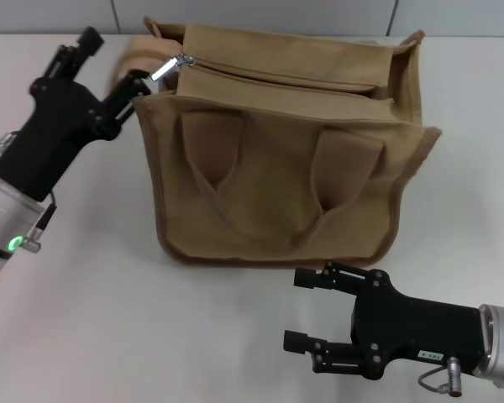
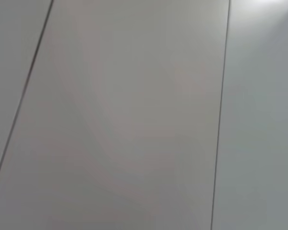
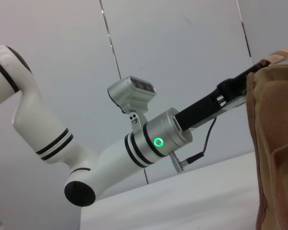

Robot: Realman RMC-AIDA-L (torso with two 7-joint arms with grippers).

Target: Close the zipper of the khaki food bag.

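White tabletop (image 1: 92, 336): plain matte surface bearing everything; a pale panelled wall (image 2: 134, 115) with thin dark seams fills the left wrist view.
Khaki food bag (image 1: 277, 185): boxy tan canvas tote with brown-trimmed edges, standing upright at the middle of the table toward the far side; its front face carries two soft fabric loop handles (image 1: 214, 147) hanging flat against it. In the right wrist view only one brown-edged side of it shows.
Left arm (image 3: 149, 141): white and silver links with a green ring light and a black end section, reaching from the left up to the bag's top left corner.
Left gripper (image 1: 139, 84): black claw at the bag's upper left corner, its fingertips just beside the pull tab; they are parted, not pinched on the tab.
Right gripper (image 1: 298, 309): black claw low over the table in front of the bag, near its lower right part but apart from it, fingers spread wide with nothing between them.
Zipper (image 1: 277, 75): long khaki-taped line across the top panel, gaping along its length.
Pull tab (image 1: 170, 65): small shiny silver metal piece at the left end of the zipper, tilted outward toward the left claw.
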